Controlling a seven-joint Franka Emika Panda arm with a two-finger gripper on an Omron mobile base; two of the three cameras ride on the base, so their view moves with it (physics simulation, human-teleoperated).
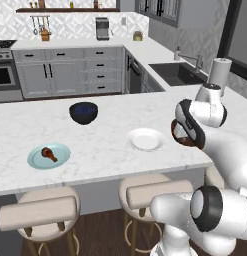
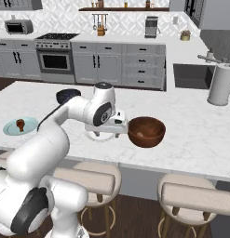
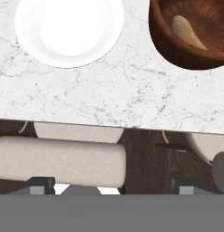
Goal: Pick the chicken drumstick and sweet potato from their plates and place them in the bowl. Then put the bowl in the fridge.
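Note:
The chicken drumstick [image 1: 48,153] [image 2: 20,123] lies on the pale blue plate [image 1: 62,158] [image 2: 9,129] at the island's left. The white plate [image 1: 146,139] [image 3: 68,29] is bare. To its right stands the brown bowl [image 2: 146,131] [image 3: 168,45], partly behind my arm [image 1: 186,140], with the sweet potato [image 3: 188,31] lying inside it. My gripper [image 2: 117,128] [image 3: 111,186] hangs open over the counter's near edge, between the white plate and the bowl, with nothing between its fingers. The fridge is out of view.
A dark blue bowl [image 1: 84,112] [image 2: 66,96] sits farther back on the island. Padded stools [image 1: 42,212] [image 3: 59,161] stand under the near edge. A paper towel roll [image 2: 221,83] and a sink [image 1: 177,72] lie to the right.

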